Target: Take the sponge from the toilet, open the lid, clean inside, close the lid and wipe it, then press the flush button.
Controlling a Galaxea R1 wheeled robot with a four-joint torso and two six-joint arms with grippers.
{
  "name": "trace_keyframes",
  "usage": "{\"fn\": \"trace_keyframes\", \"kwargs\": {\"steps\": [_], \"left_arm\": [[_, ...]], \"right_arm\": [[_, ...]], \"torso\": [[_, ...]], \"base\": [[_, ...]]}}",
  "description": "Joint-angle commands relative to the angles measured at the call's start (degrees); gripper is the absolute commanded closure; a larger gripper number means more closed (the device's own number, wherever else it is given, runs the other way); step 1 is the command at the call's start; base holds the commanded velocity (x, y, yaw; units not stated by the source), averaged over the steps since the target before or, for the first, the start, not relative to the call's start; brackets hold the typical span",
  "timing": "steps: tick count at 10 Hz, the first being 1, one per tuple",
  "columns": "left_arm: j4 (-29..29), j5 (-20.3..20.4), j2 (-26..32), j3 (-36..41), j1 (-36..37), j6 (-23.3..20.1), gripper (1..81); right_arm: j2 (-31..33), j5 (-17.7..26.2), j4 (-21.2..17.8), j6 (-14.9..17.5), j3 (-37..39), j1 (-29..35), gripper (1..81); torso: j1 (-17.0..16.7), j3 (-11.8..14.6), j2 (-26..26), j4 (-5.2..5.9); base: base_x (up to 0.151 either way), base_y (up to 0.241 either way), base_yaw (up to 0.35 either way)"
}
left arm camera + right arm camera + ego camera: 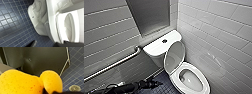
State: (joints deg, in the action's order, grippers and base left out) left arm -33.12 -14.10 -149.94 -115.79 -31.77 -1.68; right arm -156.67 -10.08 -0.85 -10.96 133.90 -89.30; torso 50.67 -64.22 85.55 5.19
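The sponge (25,83) is off the toilet and clamped in the right gripper (49,92), which squeezes it into two bulging lobes. Behind it are the dark blue tiled floor (75,65) and a round drain (74,88).

The toilet (205,83) stands in the far right corner between grey tiled walls. Its lid (174,56) is raised and leans back toward the tank (156,47), leaving the bowl (191,81) open. The button (164,40) sits in the middle of the tank top.

The left gripper (154,83) hangs low over the floor, near and to the left of the bowl, not touching it. Whether it is open or closed cannot be told. Its wrist camera looks at the toilet's base and rim from the side. A rail (114,63) runs along the left wall.
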Motion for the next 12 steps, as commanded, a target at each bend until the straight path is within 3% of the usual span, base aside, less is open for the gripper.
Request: {"fn": "trace_keyframes", "kwargs": {"steps": [1,4,12], "left_arm": [[-6.3,-2.2,2.6,0.8,8.2,-0.3,1.0],[-10.4,1.8,3.1,1.0,11.5,-0.3,1.0],[-11.2,1.5,1.0,0.7,19.2,2.7,1.0]], "right_arm": [[-0.5,4.5,1.0,0.5,-2.1,-1.9,81.1],[-0.8,4.5,1.0,0.5,-1.9,-1.8,81.1],[-1.3,4.5,1.2,0.6,-1.8,-1.9,81.1]], "torso": [[0.0,0.0,0.0,0.00],[0.0,0.0,0.0,0.00],[0.0,0.0,0.0,0.00]], "base": [[0.000,0.000,0.000],[0.000,0.000,0.000],[0.000,0.000,0.000]]}}
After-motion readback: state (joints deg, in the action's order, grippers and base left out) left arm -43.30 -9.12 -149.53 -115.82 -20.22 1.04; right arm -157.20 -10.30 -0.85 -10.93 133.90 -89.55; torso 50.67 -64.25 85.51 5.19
